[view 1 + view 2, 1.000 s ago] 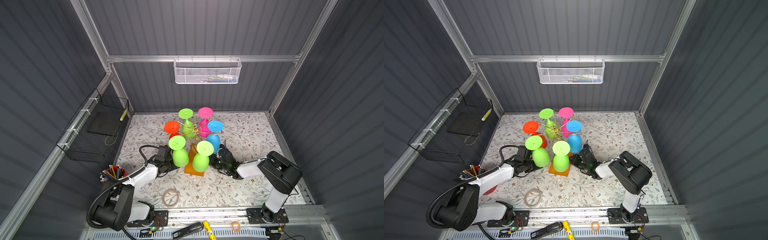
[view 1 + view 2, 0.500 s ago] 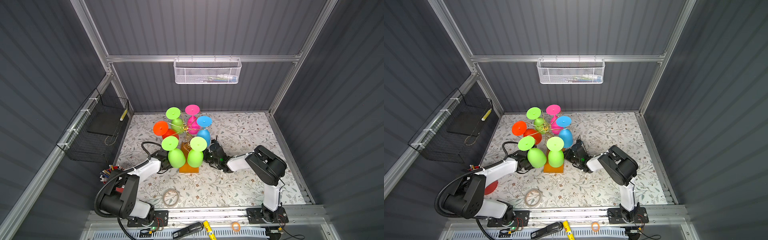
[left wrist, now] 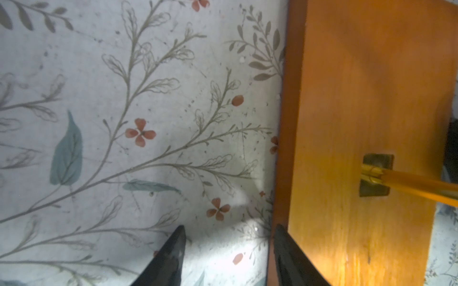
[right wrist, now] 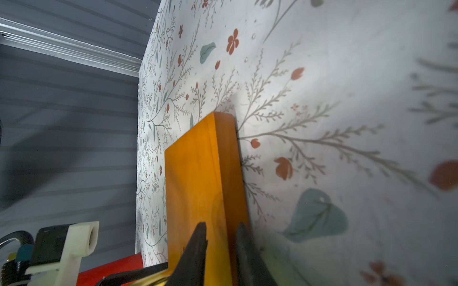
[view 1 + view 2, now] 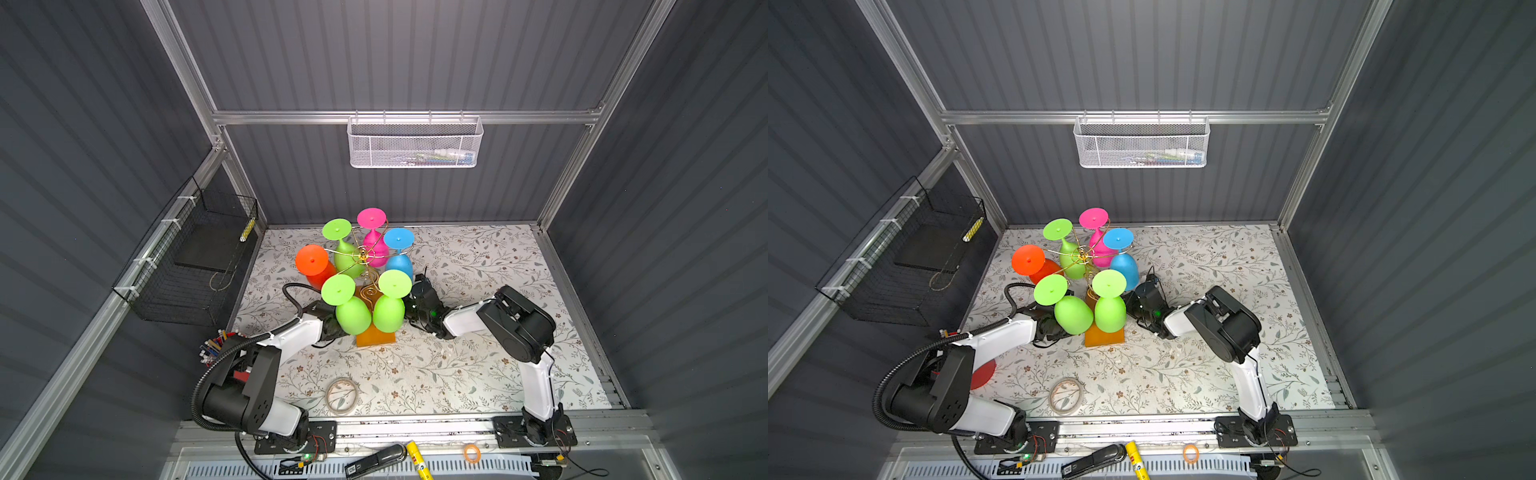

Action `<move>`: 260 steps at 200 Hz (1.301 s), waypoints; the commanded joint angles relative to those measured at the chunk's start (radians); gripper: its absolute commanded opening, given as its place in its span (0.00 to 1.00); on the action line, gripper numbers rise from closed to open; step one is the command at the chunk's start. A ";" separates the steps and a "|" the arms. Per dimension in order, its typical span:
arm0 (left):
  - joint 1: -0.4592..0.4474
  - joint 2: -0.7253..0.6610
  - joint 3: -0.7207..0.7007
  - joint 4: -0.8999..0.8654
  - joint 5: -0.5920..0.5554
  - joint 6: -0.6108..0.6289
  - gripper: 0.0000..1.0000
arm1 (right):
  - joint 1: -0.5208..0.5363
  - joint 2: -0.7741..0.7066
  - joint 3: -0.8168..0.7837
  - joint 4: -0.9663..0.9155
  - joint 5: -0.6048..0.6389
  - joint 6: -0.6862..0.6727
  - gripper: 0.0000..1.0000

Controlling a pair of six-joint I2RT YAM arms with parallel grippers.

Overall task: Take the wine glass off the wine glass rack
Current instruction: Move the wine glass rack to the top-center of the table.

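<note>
The wine glass rack (image 5: 362, 253) is a gold wire stand on an orange-brown wooden base (image 5: 374, 338). Several coloured wine glasses hang upside down on it: an orange one (image 5: 312, 262), a pink one (image 5: 371, 218), a blue one (image 5: 398, 239), and green ones, two of them in front (image 5: 353, 313) (image 5: 388, 311). My right gripper (image 4: 221, 226) is shut on the edge of the base (image 4: 195, 173), one finger on its top face and one against its side. My left gripper (image 3: 229, 229) is open over the floral mat, one finger at the base's (image 3: 359, 99) opposite edge.
A white mesh basket (image 5: 415, 143) hangs on the back wall and a black wire basket (image 5: 195, 257) on the left wall. A tape roll (image 5: 341, 395) lies on the mat near the front. A red pencil cup (image 5: 212, 347) sits by the left arm.
The rack with its glasses has slid to the left across the mat, most of it in the first half second. The right arm moved left with it, and the right jaws closed slightly.
</note>
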 commanded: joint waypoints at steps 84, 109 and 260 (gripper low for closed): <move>-0.008 -0.031 -0.042 0.062 0.102 -0.008 0.53 | 0.011 -0.108 -0.091 0.062 0.029 -0.069 0.33; -0.008 -0.010 -0.038 0.089 0.133 -0.010 0.51 | 0.012 -0.139 -0.146 0.074 0.037 -0.077 0.37; -0.017 0.111 0.014 0.202 0.176 -0.040 0.49 | 0.095 -0.374 -0.465 0.056 0.150 -0.237 0.39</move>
